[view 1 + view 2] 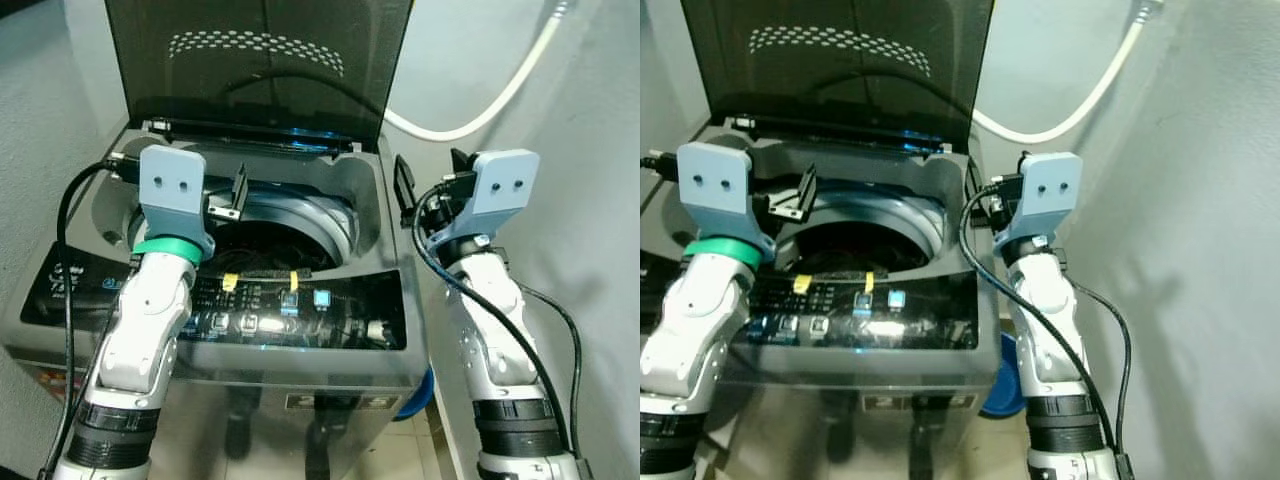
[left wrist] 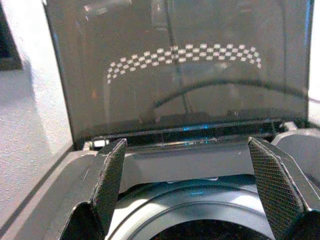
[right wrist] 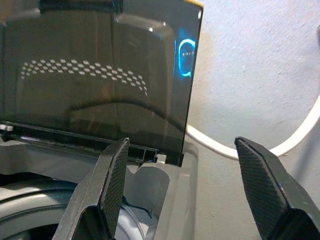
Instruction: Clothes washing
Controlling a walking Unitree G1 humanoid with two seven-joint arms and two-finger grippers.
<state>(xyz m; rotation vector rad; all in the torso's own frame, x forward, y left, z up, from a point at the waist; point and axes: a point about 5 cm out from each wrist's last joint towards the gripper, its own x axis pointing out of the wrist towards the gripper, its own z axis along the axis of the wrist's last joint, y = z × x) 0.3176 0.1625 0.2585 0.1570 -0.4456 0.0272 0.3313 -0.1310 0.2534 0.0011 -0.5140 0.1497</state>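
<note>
A gray washing machine (image 1: 300, 350) stands in front of the robot, close to a white wall (image 1: 600, 120). Its dark lid (image 1: 260, 60) is swung up and stands tall at 12 o'clock, with a curved band of little white squares on it. The round tub (image 1: 270, 245) is open and looks dark inside; I cannot tell if any clothes are in it. Along the front edge is a shiny black button panel (image 1: 300, 310) with small blue lights and two yellow tabs.

The left claw (image 2: 190, 195) is held up over the tub's rim at about 10 o'clock from the tub's middle. Its two black fingers (image 2: 112, 175) are spread wide apart with nothing between them, and they point toward the lid.

The right claw (image 3: 185, 195) is up beside the machine's right side, at about 3 o'clock from the tub. Its fingers (image 3: 115, 185) are spread wide too and pinch nothing. They point at the lid's right edge and the wall.

A white hose (image 1: 480, 100) loops across the wall behind the machine at about 1 o'clock. Something blue (image 1: 425, 395) peeks out low by the machine's right front corner.
</note>
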